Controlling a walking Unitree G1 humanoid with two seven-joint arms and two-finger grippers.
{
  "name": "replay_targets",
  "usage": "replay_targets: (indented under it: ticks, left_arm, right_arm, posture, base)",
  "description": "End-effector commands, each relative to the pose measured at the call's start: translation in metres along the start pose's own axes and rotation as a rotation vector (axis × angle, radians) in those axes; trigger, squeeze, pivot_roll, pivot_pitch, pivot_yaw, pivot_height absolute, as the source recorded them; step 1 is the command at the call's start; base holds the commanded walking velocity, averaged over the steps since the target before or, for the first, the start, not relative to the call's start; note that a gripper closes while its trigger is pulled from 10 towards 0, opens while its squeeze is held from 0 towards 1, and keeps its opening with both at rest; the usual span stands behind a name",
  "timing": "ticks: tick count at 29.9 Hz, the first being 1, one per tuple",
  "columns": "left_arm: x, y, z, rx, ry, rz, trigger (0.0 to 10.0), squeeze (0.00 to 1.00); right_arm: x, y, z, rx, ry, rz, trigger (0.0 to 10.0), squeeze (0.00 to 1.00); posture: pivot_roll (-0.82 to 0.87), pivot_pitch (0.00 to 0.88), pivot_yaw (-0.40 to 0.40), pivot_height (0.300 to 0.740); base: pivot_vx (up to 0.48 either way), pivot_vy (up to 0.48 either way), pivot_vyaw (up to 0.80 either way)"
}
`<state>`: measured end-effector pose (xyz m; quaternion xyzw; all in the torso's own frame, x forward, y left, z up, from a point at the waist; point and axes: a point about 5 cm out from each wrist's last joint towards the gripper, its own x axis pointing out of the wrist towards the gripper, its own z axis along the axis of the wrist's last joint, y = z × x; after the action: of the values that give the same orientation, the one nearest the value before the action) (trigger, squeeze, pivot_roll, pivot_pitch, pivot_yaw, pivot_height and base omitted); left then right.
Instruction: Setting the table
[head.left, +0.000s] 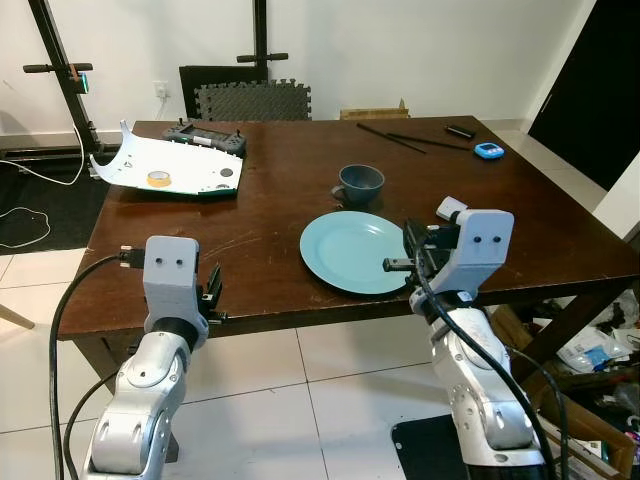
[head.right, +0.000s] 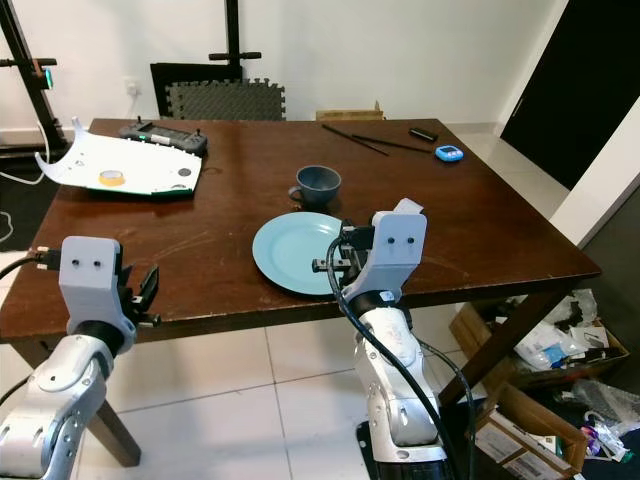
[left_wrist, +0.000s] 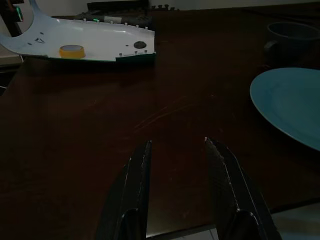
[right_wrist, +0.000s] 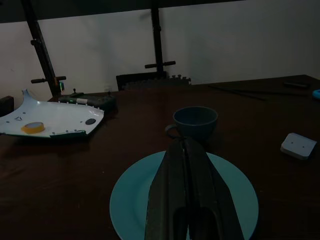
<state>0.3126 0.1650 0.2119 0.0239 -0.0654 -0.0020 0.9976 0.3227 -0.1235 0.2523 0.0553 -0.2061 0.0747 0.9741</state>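
Note:
A light blue plate (head.left: 350, 250) lies near the front edge of the dark wooden table (head.left: 270, 215). A blue-grey cup (head.left: 360, 183) stands just behind it. Black chopsticks (head.left: 400, 138) lie at the far right of the table. My right gripper (head.left: 392, 264) hovers over the plate's near right rim. Its fingers (right_wrist: 175, 165) are shut, pressed together, with nothing visible between them. My left gripper (head.left: 213, 287) sits at the table's front edge, left of the plate. It is open, and its two fingers (left_wrist: 137, 170) point across bare wood.
A white panel (head.left: 190, 165) with a yellow tape roll (head.left: 158, 178) and a black controller (head.left: 205, 135) lie at the far left. A small white box (head.left: 450, 209) sits right of the plate, a blue gadget (head.left: 488, 150) farther back. Boxes and clutter (head.left: 600, 350) crowd the floor on the right.

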Motion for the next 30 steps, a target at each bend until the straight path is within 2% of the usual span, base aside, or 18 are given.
replay_targets:
  ticks: [1,5,13,30]
  left_arm:
    - [-0.002,0.001,-0.009,0.014,0.039,-0.016,10.0,0.0]
    - [0.003,0.005,0.004,0.047,-0.023,-0.062,10.0,0.0]
    - [0.008,0.007,0.01,0.054,-0.046,-0.041,10.0,0.0]
    - [0.01,0.012,0.012,0.07,-0.059,-0.019,10.0,0.0]
  right_arm:
    - [-0.003,-0.002,-0.004,-0.003,0.017,-0.002,10.0,0.0]
    - [-0.002,-0.004,-0.005,-0.007,0.019,-0.01,10.0,0.0]
    - [0.0,-0.004,-0.004,-0.009,0.017,-0.012,10.0,0.0]
    - [-0.001,-0.003,-0.005,-0.004,0.022,-0.014,10.0,0.0]
  posture:
    - [0.01,0.099,-0.019,0.74]
    - [0.01,0.097,-0.022,0.74]
    - [0.01,0.102,-0.019,0.74]
    - [0.01,0.111,-0.021,0.74]
  base:
    - [0.0,0.0,0.0]
    - [0.0,0.0,0.0]
    - [0.0,0.0,0.0]
    - [0.467,0.0,0.0]
